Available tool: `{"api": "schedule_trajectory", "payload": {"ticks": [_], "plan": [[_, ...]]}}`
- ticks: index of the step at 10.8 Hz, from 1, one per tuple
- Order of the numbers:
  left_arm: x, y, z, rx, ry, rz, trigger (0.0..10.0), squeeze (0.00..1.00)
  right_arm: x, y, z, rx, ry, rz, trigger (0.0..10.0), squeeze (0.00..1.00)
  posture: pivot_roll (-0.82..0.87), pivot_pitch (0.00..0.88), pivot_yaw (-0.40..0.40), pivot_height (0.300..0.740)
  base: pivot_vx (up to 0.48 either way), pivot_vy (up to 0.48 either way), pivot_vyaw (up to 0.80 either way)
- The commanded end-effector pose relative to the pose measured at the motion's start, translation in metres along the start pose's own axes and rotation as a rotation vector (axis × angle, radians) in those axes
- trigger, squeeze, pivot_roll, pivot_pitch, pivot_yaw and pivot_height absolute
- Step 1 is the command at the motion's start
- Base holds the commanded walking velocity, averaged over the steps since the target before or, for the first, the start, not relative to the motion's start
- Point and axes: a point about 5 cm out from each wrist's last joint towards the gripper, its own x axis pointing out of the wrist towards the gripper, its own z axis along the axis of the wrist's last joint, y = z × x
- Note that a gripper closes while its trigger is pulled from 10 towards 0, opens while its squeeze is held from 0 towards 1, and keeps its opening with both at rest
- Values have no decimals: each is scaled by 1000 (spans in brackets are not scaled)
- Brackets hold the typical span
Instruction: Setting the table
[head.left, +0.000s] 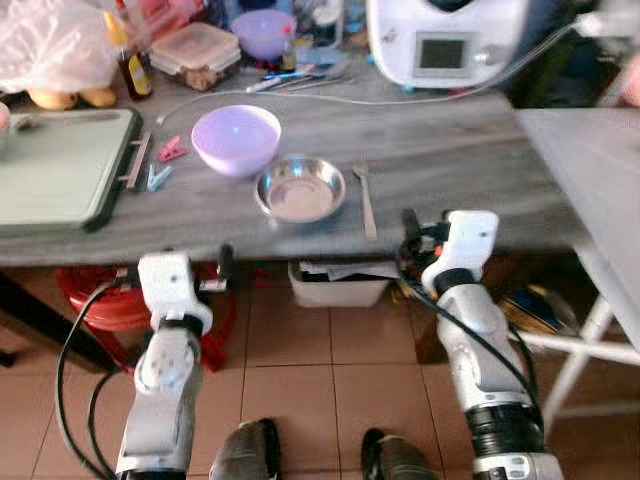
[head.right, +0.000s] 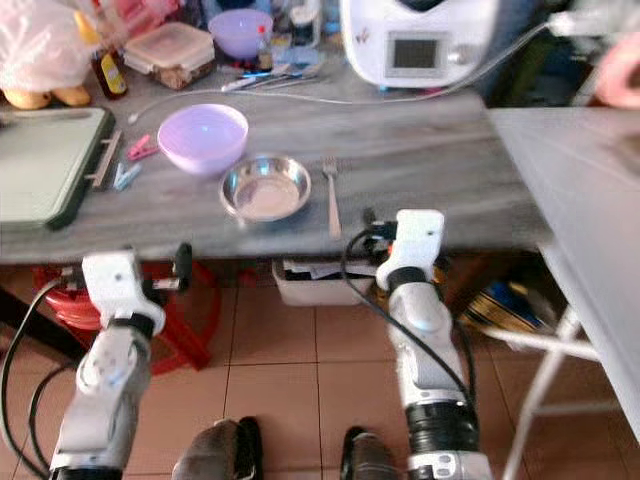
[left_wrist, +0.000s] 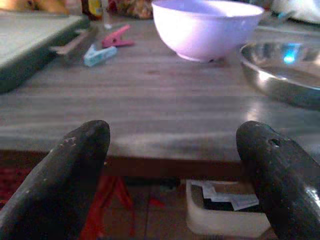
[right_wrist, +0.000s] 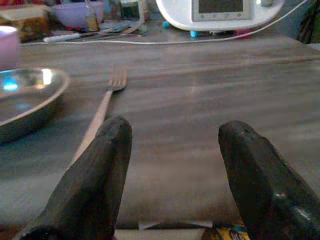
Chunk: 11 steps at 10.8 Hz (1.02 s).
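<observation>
Hovering wide open at the table edge, the right gripper is clear of the fork and the steel bowl.

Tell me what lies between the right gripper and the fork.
Nothing but bare grey table: in the right wrist view, the right gripper is open at the table edge, the fork just ahead.

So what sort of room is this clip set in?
Most likely a home kitchen or dining corner: a grey wooden table holds a steel dish, a fork and a lilac bowl, with a white countertop cooking appliance and food containers behind, above a tiled floor.
</observation>
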Motion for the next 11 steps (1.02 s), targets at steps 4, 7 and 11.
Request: {"api": "schedule_trajectory", "payload": {"ticks": [4, 7, 11], "plan": [[2, -1, 3, -6, -3, -9, 10000, 0, 0, -1, 5, 9, 1, -10, 10000, 0, -3, 76, 51, 740, -261, 0, 0], [3, -6, 6, -14, -23, -35, 10000, 0, 2, -1, 7, 5, 3, -8, 10000, 0, 0, 74, 47, 740, -87, 0, 0], [0, -11, 8, -25, -33, -84, 10000, 0, 4, 0, 4, 20, 24, 3, 10000, 0, 1, 72, 46, 740, 0, -219, -300]]}}
